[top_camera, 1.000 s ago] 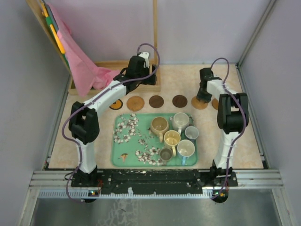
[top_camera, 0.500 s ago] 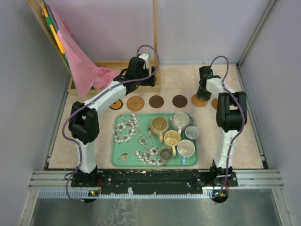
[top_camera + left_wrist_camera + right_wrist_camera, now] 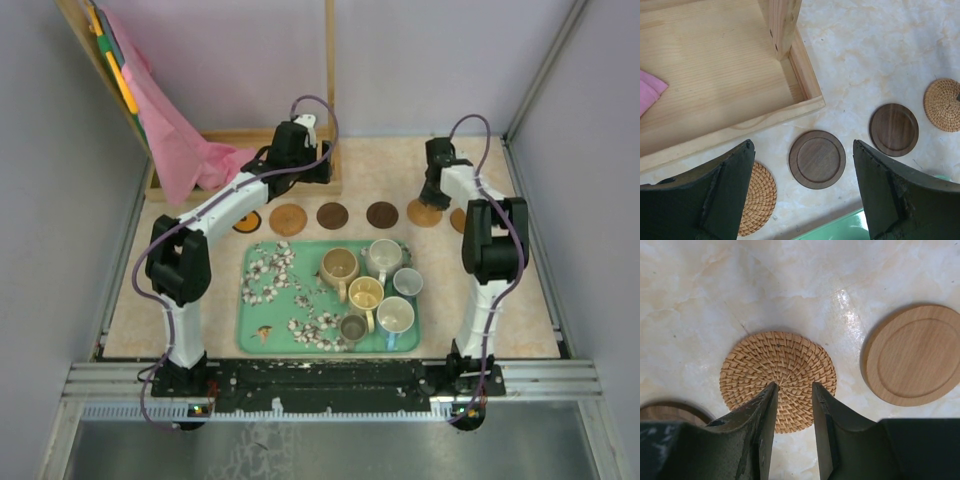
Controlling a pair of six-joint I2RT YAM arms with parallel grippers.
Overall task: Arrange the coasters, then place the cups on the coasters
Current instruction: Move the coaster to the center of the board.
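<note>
Woven coaster (image 3: 777, 360) lies flat on surface (image 3: 700, 290), second from right in coaster row, light wood coaster (image 3: 915, 355) just beside. Right tool (image 3: 793, 386) sits over it, jaws narrowly apart, empty. Risk: a thin flat disc gives poor grip, so a pinch could skid it into its neighbour. Left tool (image 3: 802, 145) wide apart. Cups (image 3: 339, 266) on tray (image 3: 262, 312).

rightmost coaster (image 3: 457, 219) half-hidden, leftmost coaster (image 3: 247, 223) half-hidden

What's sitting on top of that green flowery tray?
Six cups, crowded on the tray's right half: tan, grey, pale blue, yellow, white and a small dark one. The coasters lie off it. Whatever is under the cups is covered.
</note>
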